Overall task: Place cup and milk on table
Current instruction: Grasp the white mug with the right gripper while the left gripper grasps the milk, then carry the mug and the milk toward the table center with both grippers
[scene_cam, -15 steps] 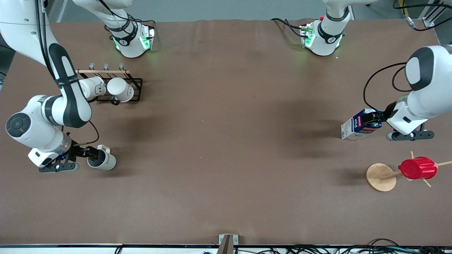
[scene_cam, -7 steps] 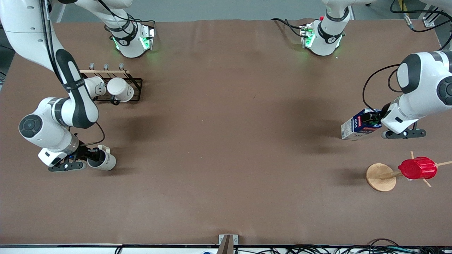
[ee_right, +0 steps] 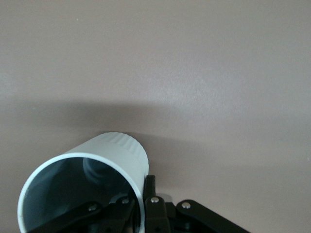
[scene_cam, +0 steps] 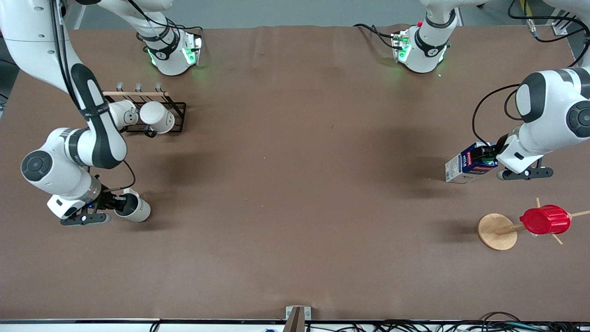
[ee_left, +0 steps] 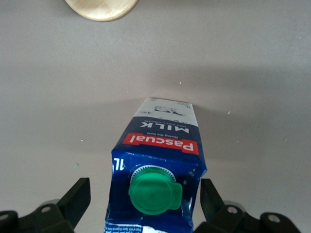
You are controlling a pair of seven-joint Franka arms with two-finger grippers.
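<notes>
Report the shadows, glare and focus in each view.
Front view: soft dark shadows lie on the matte brown table beside the beige-grey ceramic cup and the dark blue milk carton; no glare. Left wrist view: the carton's red label and green cap are sharp, its shadow spreading across the table. Right wrist view: the cup's rim is in focus, with a broad band of shadow.
</notes>
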